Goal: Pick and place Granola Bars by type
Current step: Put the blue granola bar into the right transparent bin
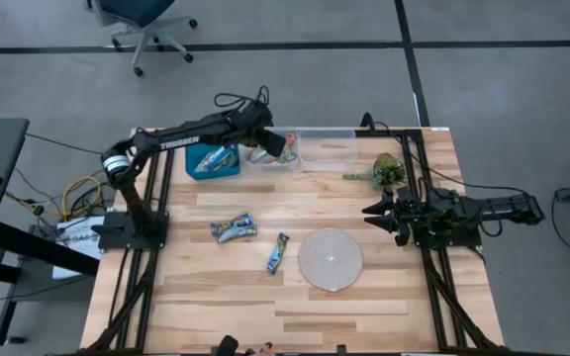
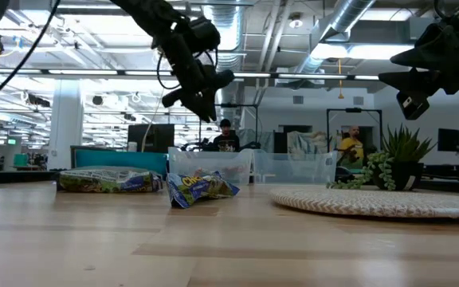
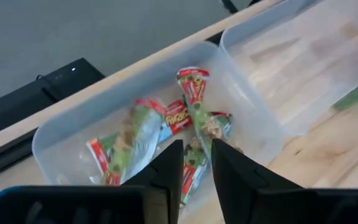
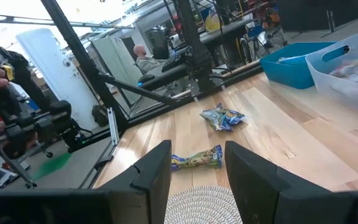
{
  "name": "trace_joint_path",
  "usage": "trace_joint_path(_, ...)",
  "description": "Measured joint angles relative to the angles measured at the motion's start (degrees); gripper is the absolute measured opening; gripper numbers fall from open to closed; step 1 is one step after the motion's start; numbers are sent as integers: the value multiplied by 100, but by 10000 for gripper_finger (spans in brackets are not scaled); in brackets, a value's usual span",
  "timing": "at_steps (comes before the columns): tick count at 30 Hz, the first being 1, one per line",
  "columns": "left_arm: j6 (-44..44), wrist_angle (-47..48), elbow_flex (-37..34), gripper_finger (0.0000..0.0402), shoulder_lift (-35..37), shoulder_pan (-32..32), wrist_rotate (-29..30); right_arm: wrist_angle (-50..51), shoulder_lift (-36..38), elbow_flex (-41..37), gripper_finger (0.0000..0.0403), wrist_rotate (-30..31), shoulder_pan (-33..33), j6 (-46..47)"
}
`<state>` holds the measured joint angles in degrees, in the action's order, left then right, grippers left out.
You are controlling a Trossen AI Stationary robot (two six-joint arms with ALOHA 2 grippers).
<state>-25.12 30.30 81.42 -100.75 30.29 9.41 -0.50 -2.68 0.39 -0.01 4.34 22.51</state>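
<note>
My left gripper point(image 1: 283, 145) point(image 3: 196, 167) hangs open over a clear bin point(image 1: 261, 158) at the table's far edge. Several red-and-green granola bars point(image 3: 191, 112) lie in that bin, and the low view shows the gripper point(image 2: 205, 100) well above it. A blue bin point(image 1: 213, 161) beside it holds blue-and-white bars. Three more blue-wrapped bars lie on the table: two together point(image 1: 234, 228) point(image 2: 202, 188), one slim point(image 1: 278, 253) point(image 4: 196, 160) one apart. My right gripper point(image 1: 374, 211) point(image 4: 197, 171) waits open near the right edge, above the table.
A second clear bin point(image 1: 327, 146) stands to the right of the first. A round woven mat point(image 1: 330, 259) lies mid-table and a green plant sprig point(image 1: 379, 172) sits near the far right. People show in the room beyond the table. Bare wood lies toward the near edge.
</note>
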Motion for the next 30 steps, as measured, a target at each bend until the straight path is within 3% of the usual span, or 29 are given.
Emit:
trace_joint_path(5, 49, 100, 29, 88, -53, 13, -77, 1, 1, 1, 144, 0, 2, 0)
trace_joint_path(14, 91, 246, 29, 89, 36, -146, -758, -1, 2, 1, 143, -2, 0, 0)
trace_joint_path(30, 389, 1662, -114, 88, 833, -976, -562, 0, 0, 1, 144, 0, 0, 0)
